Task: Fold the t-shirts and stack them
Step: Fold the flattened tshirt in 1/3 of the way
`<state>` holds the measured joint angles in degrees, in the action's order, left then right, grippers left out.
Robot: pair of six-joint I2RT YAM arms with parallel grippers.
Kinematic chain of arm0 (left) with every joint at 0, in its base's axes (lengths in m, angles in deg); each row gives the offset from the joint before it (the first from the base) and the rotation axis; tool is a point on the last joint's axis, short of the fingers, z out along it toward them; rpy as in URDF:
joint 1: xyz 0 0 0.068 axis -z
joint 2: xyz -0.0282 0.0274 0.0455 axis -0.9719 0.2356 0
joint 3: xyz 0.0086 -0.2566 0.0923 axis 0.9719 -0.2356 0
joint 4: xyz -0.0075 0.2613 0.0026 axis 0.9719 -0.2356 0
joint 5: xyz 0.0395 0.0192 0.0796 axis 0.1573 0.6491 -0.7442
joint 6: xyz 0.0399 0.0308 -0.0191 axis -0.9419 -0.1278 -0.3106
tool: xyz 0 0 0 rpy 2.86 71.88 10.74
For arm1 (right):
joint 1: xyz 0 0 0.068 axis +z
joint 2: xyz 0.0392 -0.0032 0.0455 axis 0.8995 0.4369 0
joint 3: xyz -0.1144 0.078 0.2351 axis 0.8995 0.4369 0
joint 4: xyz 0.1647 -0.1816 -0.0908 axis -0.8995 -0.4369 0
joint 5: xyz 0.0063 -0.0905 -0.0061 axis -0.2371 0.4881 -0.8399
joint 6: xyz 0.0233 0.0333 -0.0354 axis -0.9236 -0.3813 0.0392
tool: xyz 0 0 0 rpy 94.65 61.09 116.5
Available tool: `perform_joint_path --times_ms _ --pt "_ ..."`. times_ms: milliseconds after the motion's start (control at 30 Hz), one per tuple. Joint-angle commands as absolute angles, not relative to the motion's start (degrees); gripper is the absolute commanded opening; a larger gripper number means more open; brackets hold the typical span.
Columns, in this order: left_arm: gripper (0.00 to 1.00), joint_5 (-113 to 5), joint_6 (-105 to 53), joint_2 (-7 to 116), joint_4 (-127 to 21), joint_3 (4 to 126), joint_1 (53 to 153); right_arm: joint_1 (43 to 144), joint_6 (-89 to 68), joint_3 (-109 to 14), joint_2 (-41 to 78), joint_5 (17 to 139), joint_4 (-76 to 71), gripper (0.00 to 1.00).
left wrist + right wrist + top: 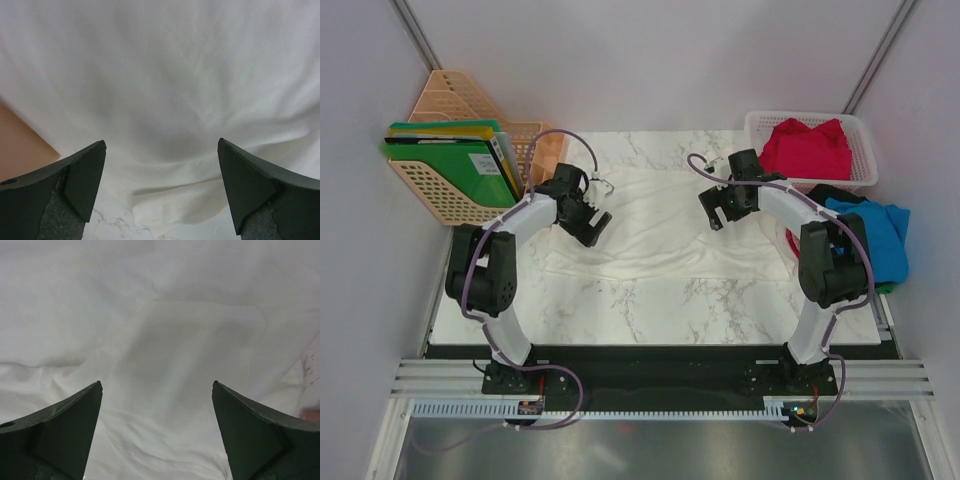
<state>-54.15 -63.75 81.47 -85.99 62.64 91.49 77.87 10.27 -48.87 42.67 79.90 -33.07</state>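
Note:
A large white t-shirt (655, 225) lies spread and wrinkled across the middle of the marble table (650, 310). My left gripper (592, 226) hovers over its left part, jaws wide open with nothing between them; its wrist view shows white cloth (165, 100) and a folded corner (170, 200). Over the shirt's right part, my right gripper (716, 212) is open and empty too, above creased cloth (160, 365). A red t-shirt (808, 147) sits in the white basket (760, 125). Blue (880, 235) and black (835, 192) t-shirts lie at the right edge.
A peach plastic rack (455, 195) holding green folders (450, 160) stands at the back left, close to the left arm. The white mesh basket is at the back right. Bare marble runs along the front of the table.

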Motion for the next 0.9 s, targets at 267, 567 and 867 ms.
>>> perform_joint_path --times_ms 267,567,867 --pt "1.0 -52.5 -61.5 84.5 -84.8 62.4 91.3 78.2 8.2 -46.9 48.1 82.5 -26.6 0.98" --pt "1.0 -54.6 -63.3 78.6 -84.1 51.8 91.2 78.1 12.5 -36.5 43.3 81.7 -26.6 0.98" --pt "1.0 -53.1 -62.6 71.1 -83.6 45.2 91.2 77.8 13.9 -30.5 35.9 80.5 -27.5 0.98"
